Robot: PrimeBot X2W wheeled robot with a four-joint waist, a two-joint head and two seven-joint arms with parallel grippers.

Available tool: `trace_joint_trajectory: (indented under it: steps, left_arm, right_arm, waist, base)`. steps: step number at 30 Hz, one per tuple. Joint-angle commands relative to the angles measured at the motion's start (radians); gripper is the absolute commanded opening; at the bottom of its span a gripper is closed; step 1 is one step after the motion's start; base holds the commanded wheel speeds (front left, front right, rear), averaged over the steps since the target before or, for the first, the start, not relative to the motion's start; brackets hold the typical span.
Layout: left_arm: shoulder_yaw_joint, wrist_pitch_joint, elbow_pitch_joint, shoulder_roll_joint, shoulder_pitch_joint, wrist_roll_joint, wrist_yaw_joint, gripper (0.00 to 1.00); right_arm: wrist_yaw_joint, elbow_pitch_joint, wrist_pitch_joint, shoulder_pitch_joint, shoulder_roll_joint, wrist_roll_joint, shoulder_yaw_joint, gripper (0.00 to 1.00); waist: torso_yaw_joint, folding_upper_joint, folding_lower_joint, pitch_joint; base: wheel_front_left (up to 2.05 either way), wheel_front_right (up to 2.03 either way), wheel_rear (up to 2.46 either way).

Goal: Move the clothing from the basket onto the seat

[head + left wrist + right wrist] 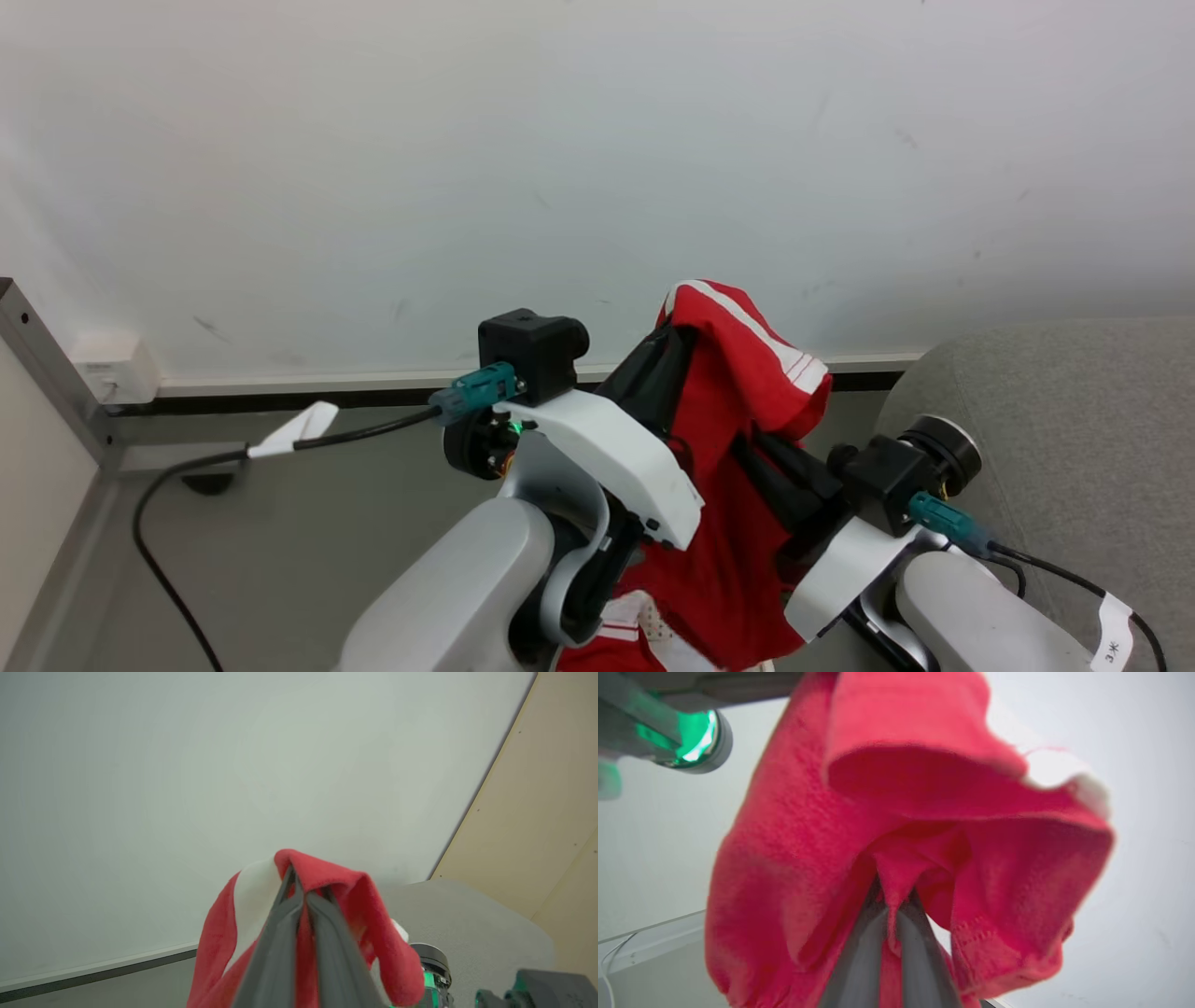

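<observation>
- The grey floor (pixel 280 560) stretches away left of the grey seat (pixel 1074 420), which stands on it.
- A black cable (pixel 138 527) with a white tag (pixel 297 429) trails over that floor, well left of the seat.

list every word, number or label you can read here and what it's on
"3米": on the white tag around the black cable at the lower right of the head view; small, so not certain.
Paper tag on the other cable: no print readable.
Clothing: no lettering readable on the folds that show.
</observation>
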State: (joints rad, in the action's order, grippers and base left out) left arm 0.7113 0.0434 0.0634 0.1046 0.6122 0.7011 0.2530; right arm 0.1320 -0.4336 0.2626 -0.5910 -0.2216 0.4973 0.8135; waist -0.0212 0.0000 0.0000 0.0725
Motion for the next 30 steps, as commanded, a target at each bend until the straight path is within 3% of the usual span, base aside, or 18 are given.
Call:
trace_joint_trajectory:
  steps: [1, 8, 9, 10, 11, 12, 20, 30]
  left_arm:
    - [-0.004, -0.004, 0.006, 0.006, -0.011, 0.001, 0.002, 0.00]
    - [-0.022, -0.024, 0.050, 0.025, -0.031, 0.004, 0.015, 0.00]
    - [-0.024, -0.031, 0.056, 0.025, -0.034, 0.005, 0.015, 0.12]
    - [-0.023, -0.033, 0.062, 0.026, -0.038, 0.006, 0.015, 0.35]
    - [-0.021, -0.036, 0.066, 0.026, -0.041, 0.005, 0.014, 0.49]
    - [-0.018, -0.039, 0.071, 0.026, -0.044, 0.003, 0.012, 0.99]
    - [0.030, -0.054, 0.090, 0.043, -0.069, -0.021, -0.028, 1.00]
    - [0.071, -0.073, 0.110, 0.057, -0.098, -0.043, -0.046, 1.00]
  right_arm:
    - [-0.002, 0.015, 0.003, 0.016, -0.007, 0.008, -0.009, 0.00]
    - [-0.002, 0.118, 0.003, 0.049, -0.046, 0.021, -0.050, 0.00]
    - [-0.002, 0.131, 0.003, 0.050, -0.053, 0.020, -0.057, 0.00]
    - [-0.002, 0.141, 0.003, 0.053, -0.058, 0.022, -0.064, 0.00]
    - [-0.002, 0.150, 0.003, 0.054, -0.061, 0.023, -0.069, 0.00]
    - [-0.002, 0.160, 0.003, 0.054, -0.065, 0.023, -0.074, 0.00]
    - [-0.002, 0.195, 0.003, 0.047, -0.110, 0.012, -0.119, 0.00]
    - [-0.002, 0.220, 0.003, 0.064, -0.150, 0.007, -0.172, 0.00]
  waist:
    - [-0.003, 0.0000, 0.0000, -0.002]
    - [-0.025, 0.0000, 0.0000, -0.007]
    - [-0.028, 0.0000, 0.0000, -0.008]
    - [-0.031, 0.0000, 0.0000, -0.009]
    - [-0.034, 0.0000, 0.0000, -0.010]
    - [-0.036, 0.0000, 0.0000, -0.010]
    - [-0.049, 0.0000, 0.0000, -0.014]
    - [-0.055, 0.0000, 0.0000, -0.022]
  base:
    - [0.00, 0.00, 0.00]
    - [0.00, 0.00, 0.00]
    - [0.00, 0.00, 0.00]
    - [0.00, 0.00, 0.00]
    - [0.00, 0.00, 0.00]
    - [0.00, 0.00, 0.00]
    - [0.00, 0.00, 0.00]
    - [0.00, 0.00, 0.00]
